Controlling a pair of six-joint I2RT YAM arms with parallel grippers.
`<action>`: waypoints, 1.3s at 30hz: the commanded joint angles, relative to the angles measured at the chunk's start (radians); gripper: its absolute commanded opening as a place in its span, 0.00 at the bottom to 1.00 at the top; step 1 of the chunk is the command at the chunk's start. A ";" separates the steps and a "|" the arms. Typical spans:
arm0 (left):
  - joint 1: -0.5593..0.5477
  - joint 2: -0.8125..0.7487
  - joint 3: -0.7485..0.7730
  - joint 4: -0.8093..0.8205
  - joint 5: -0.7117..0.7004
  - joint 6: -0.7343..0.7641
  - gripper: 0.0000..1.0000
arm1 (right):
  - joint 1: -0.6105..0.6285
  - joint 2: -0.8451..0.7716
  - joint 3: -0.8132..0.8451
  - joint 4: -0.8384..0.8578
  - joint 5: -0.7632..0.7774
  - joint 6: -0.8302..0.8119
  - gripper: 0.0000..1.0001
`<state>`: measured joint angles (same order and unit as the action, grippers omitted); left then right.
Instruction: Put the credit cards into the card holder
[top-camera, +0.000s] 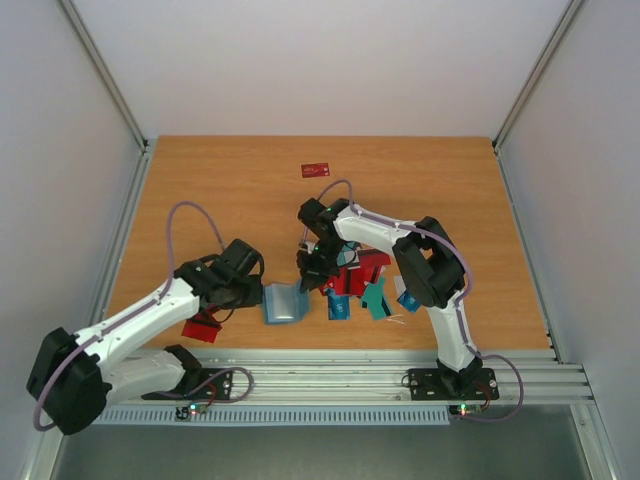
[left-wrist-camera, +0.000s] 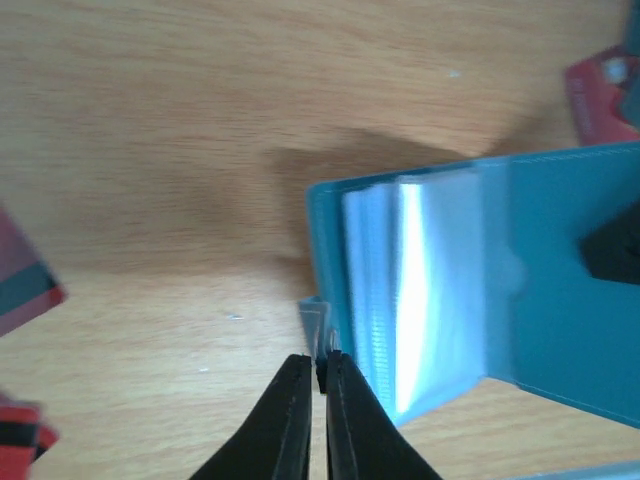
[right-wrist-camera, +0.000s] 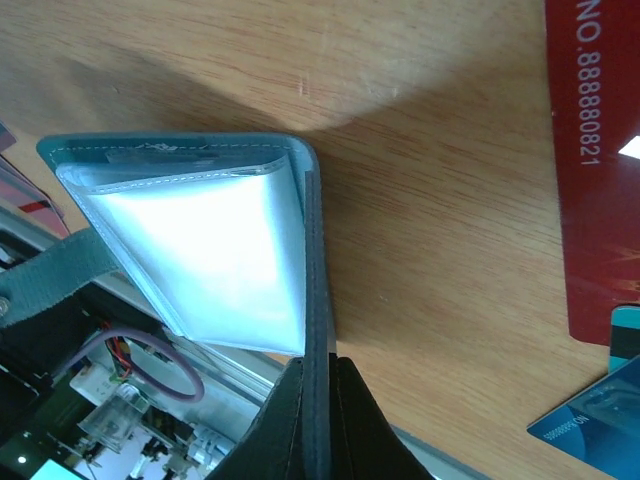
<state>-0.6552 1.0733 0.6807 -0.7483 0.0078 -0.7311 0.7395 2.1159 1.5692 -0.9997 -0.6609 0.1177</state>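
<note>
Top external: card holder (top-camera: 284, 304) held from both sides

It stands open on the worktop (top-camera: 200, 190) between the arms, left gripper (left-wrist-camera: 318, 366) pinched on the closure strap, right gripper (right-wrist-camera: 318, 368) on one cover edge. The credit cards (top-camera: 362, 285) lie heaped just to its right, nearer the right arm.

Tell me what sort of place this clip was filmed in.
Most likely a lab robot test cell: a wooden tabletop boxed in by plain white panels on metal framing, with the left arm and right arm bolted to an aluminium rail at its near edge.
</note>
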 joint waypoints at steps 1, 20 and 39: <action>0.009 0.074 0.111 -0.155 -0.135 0.036 0.10 | -0.003 0.002 -0.020 -0.010 0.021 -0.014 0.01; 0.007 0.131 0.252 0.079 0.430 0.317 0.43 | -0.033 -0.045 -0.098 0.084 0.016 0.056 0.01; 0.006 0.369 0.149 0.164 0.240 0.282 0.30 | -0.043 -0.060 -0.086 0.023 0.066 0.055 0.01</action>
<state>-0.6491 1.3922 0.8768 -0.6403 0.3214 -0.4377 0.7074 2.0663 1.5024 -0.9783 -0.6098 0.1787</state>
